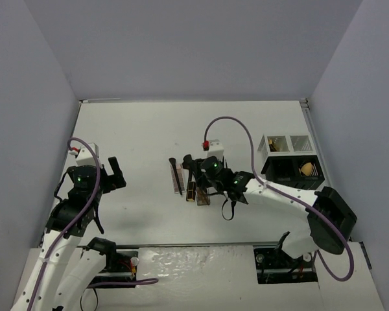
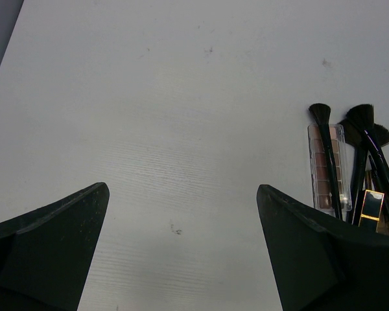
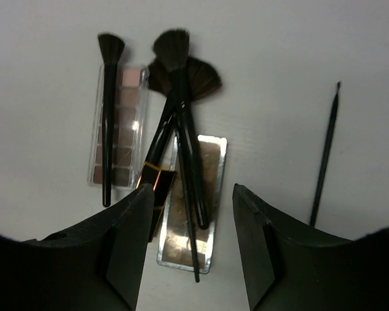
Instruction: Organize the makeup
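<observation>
The makeup lies in a pile at the table's middle (image 1: 191, 184). In the right wrist view a pink and brown eyeshadow palette (image 3: 118, 133) has a black brush (image 3: 107, 129) lying along it. Several black brushes (image 3: 181, 123) cross a silver-rimmed brown palette (image 3: 207, 162). A black and gold case (image 3: 157, 188) lies between the palettes, and a thin black brush (image 3: 324, 155) lies apart to the right. My right gripper (image 3: 193, 193) is open just above the brown palette, holding nothing. My left gripper (image 2: 183, 188) is open and empty over bare table, left of the pile (image 2: 350, 168).
A black-and-white organizer rack (image 1: 288, 162) stands at the right. A tan sponge (image 1: 306, 168) sits in one of its compartments. Grey walls close in the table on three sides. A purple cable (image 1: 236, 126) loops over the right arm.
</observation>
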Tool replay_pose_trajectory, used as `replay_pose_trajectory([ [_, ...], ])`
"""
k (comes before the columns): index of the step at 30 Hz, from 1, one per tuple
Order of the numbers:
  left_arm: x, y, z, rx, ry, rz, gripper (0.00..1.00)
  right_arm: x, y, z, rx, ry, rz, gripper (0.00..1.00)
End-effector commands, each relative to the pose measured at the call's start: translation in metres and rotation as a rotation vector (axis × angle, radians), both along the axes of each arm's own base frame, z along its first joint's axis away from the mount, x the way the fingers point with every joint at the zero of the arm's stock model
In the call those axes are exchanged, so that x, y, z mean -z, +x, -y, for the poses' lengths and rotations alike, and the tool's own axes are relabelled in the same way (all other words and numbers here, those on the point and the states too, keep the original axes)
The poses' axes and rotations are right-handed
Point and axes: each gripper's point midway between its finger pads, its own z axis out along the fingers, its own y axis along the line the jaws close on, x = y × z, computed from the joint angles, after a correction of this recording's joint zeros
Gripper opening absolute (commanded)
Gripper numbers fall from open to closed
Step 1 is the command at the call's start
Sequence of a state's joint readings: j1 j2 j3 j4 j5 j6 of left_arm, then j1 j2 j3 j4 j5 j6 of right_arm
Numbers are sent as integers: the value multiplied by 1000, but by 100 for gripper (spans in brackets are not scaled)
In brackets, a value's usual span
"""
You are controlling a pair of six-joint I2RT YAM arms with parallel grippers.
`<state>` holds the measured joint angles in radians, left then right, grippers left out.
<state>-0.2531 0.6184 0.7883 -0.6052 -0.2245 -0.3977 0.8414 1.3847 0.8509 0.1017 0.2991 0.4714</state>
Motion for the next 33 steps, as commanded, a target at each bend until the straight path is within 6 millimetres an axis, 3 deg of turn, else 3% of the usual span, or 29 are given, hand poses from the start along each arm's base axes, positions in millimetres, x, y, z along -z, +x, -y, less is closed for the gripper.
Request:
replay_pose_trajectory([
  [1,-13,8,1,-8,-16,42,97,7,-11,-36,77,40,18,49],
  [7,-13,8,1,-7,-17,42,97,42,-17,-59,117,8,-22,49],
  [11,-15,7,1,-7,-18,49,97,50,-17,-70,115,-2,-27,48],
  [22,-15,7,1,-6,-21,52,97,72,-14,-80,135,-33,-43,44],
  [28,-15,7,1,-5,-21,49,97,84,-15,-74,162,-59,-57,42],
  [33,-15,7,2,-5,-22,51,97,78,-13,-71,173,-62,-36,30],
])
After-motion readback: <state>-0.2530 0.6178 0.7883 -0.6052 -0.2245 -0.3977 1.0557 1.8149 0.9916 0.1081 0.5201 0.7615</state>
